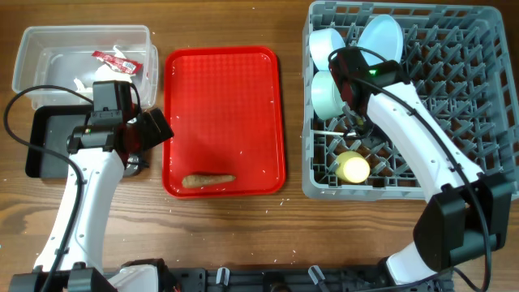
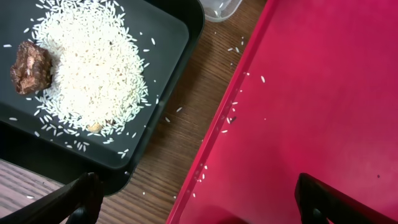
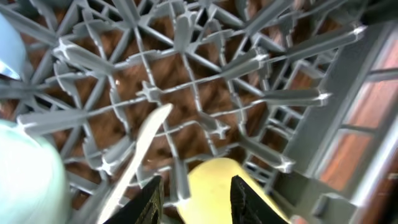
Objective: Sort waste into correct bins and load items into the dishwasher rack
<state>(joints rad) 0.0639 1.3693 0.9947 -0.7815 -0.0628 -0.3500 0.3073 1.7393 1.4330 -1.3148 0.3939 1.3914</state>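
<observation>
The stick (image 1: 208, 180) lay low on the red tray (image 1: 223, 97), lower middle of the overhead frame. The left gripper (image 2: 199, 210), spread wide and empty, hung over that tray's left rim. The best move looked to be straddling the stick crosswise and closing gently.

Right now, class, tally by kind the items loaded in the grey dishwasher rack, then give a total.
Plate: 1
Bowls: 2, pale blue bowl and pale green bowl
Cup: 1
Spoon: 1
Total: 5
</observation>
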